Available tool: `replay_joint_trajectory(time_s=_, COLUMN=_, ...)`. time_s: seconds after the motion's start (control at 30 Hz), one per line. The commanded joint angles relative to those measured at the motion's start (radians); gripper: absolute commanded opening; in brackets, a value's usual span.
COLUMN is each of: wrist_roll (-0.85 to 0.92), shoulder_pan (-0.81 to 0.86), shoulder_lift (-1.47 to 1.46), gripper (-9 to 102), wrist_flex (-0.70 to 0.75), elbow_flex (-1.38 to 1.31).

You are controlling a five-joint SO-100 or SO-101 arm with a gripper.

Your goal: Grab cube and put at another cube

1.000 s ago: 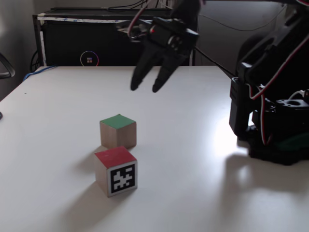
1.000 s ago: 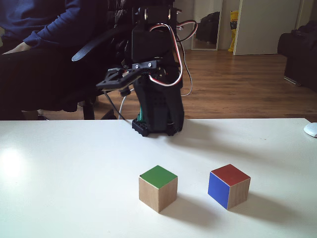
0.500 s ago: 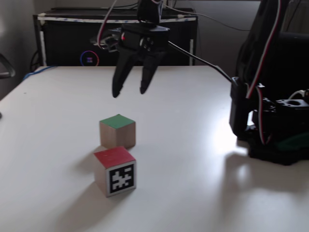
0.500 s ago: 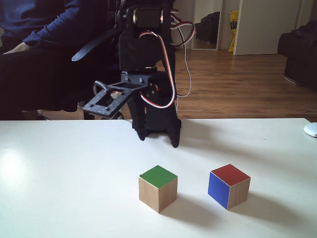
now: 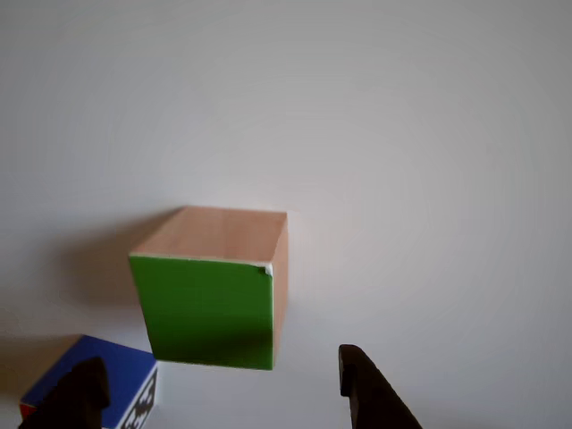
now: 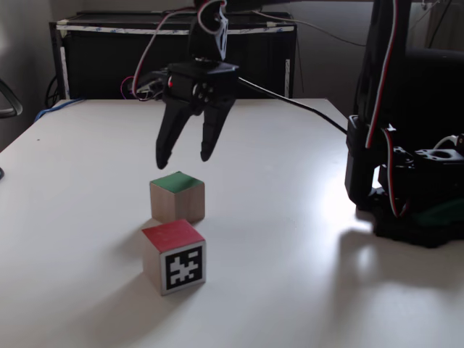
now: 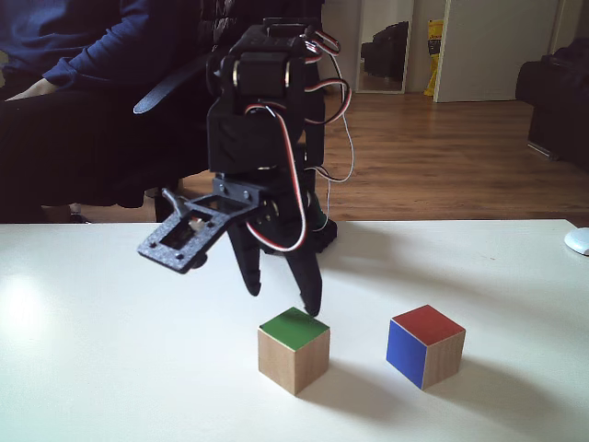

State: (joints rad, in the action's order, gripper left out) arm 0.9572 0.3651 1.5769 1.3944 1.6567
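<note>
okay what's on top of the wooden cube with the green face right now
Nothing rests on the cube. Its green top is bare, and the gripper hangs above it with jaws open, not touching. The cube's underside against the table is hidden.

A white table (image 6: 290,275) is seen beneath the tool in both fixed views. Behind the tool in a fixed view, a black cabinet (image 6: 101,65) with a small round glowing ring (image 6: 134,88) is set against the wall. In a fixed view, a seated person in a blue sleeve (image 7: 83,37) is seen behind the tool, a wooden floor (image 7: 442,157) is shown beyond, and a white object (image 7: 578,241) is partly visible at the table's far right edge.
</note>
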Motion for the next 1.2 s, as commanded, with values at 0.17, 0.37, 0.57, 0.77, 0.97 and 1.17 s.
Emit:
replay_joint_trajectory(time_s=0.17, wrist_roll=-0.043, shoulder_pan=-0.017, shoulder_lift=-0.009, gripper=42, wrist_flex=-0.026, elbow_flex=-0.058)
replay_joint_trajectory(time_s=0.37, wrist_roll=-0.066, shoulder_pan=-0.063, shoulder_lift=-0.046, gripper=41, wrist_flex=-0.018, elbow_flex=-0.061)
replay_joint_trajectory(time_s=0.57, wrist_roll=-0.083, shoulder_pan=-0.087, shoulder_lift=-0.091, gripper=41, wrist_flex=-0.025, elbow_flex=-0.072)
replay_joint_trajectory(time_s=0.77, wrist_roll=-0.081, shoulder_pan=-0.089, shoulder_lift=-0.121, gripper=41, wrist_flex=-0.026, elbow_flex=-0.087)
replay_joint_trajectory(time_s=0.97, wrist_roll=-0.077, shoulder_pan=-0.084, shoulder_lift=-0.138, gripper=41, wrist_flex=-0.029, elbow_flex=-0.097)
replay_joint_trajectory(time_s=1.17, wrist_roll=-0.077, shoulder_pan=-0.091, shoulder_lift=-0.176, gripper=41, wrist_flex=-0.034, elbow_flex=-0.106)
